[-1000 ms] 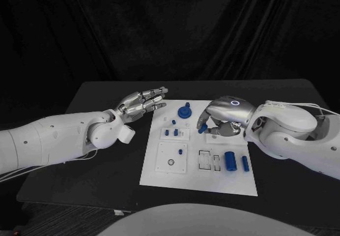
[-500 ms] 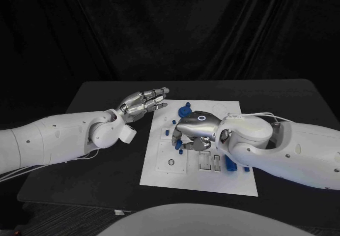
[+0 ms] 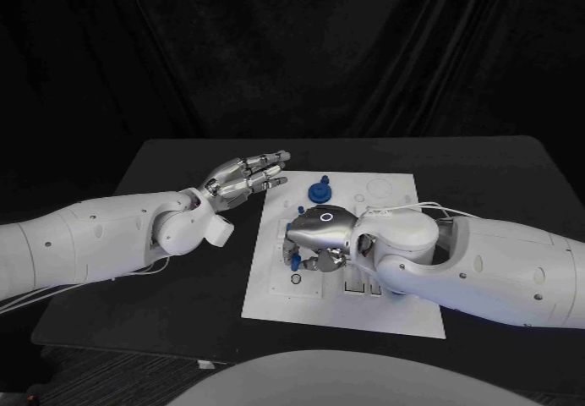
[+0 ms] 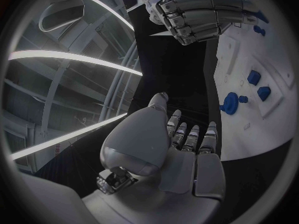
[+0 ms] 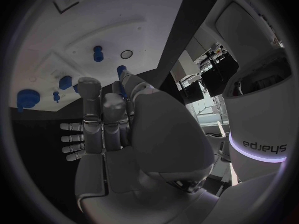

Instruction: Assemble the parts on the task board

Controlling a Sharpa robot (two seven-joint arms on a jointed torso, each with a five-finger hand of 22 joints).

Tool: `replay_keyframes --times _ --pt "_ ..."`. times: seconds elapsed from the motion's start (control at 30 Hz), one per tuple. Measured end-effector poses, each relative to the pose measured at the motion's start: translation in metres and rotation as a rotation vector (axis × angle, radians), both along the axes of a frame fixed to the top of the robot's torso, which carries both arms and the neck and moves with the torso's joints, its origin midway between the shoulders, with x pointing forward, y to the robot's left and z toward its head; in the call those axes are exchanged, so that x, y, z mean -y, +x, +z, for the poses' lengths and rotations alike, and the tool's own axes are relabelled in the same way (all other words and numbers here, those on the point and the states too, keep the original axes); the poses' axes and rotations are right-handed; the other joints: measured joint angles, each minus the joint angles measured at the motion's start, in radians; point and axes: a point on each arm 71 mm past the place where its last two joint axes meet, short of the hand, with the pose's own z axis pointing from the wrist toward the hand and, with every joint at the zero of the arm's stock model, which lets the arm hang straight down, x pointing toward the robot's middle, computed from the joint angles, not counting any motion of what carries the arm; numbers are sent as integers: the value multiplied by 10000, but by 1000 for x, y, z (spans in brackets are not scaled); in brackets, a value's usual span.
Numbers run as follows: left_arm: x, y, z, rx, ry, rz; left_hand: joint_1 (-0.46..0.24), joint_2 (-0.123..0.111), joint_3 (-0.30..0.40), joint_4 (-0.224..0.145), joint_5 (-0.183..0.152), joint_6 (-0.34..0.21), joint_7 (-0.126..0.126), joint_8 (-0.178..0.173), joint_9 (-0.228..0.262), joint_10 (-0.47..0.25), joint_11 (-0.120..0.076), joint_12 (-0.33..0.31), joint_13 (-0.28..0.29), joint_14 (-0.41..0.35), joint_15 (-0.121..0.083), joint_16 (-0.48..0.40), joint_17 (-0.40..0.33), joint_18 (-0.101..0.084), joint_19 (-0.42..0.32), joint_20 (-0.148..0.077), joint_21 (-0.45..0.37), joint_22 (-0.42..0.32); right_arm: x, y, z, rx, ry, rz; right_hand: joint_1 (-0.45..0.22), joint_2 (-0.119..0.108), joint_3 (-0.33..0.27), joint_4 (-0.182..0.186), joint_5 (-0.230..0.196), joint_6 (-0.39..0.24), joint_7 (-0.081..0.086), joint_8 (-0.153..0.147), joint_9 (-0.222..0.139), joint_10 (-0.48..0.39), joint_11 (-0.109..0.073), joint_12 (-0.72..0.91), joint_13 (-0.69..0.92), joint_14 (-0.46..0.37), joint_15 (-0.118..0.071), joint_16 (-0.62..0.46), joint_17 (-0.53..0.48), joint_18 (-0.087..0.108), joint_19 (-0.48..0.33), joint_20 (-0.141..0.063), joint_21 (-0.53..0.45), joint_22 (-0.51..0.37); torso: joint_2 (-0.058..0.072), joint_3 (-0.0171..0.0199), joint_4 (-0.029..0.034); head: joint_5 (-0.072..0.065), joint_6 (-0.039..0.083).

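The right robot hand is low over the task board at its nine o'clock side, pinching a small blue part at its fingertips. At eleven o'clock the left robot hand hovers open (fingers spread) above the bench.

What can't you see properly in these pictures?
- Head view: the right hand and its arm cover the middle of the task board; parts beneath are hidden.
- Right wrist view: a blue part sits at the fingertips; whether it is held is unclear.
- Left wrist view: the left hand shows its palm, the back hidden.
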Motion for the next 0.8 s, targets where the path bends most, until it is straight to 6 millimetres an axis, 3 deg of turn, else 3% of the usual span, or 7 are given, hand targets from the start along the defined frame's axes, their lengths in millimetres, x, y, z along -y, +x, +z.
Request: replay_keyframes --times 0.4,0.8 --pt "1 1 -1 -5 10 -6 0 0 29 -28 50 0 0 0 -1 0 0 -2 -1 0 0 0 0 0 0 0 0 -10 -4 -2 -10 -155 -285 62 -3 2 28 -28 36 -1 0 -22 -29 0 0 -75 -2 0 0 -1 3 1 0 0 48 -1 9 -7 -1 11 0" --pt "3 0 -2 -44 -9 -60 -41 41 46 -45 91 0 0 -1 -1 30 29 -2 -2 0 0 0 0 0 0 0 0 -19 -4 -3 -18 -295 -354 36 -148 -64 54 -56 40 -2 -1 -78 -33 4 -4 -96 -6 -1 1 34 14 2 -1 0 48 -1 -12 -7 -55 61 0"
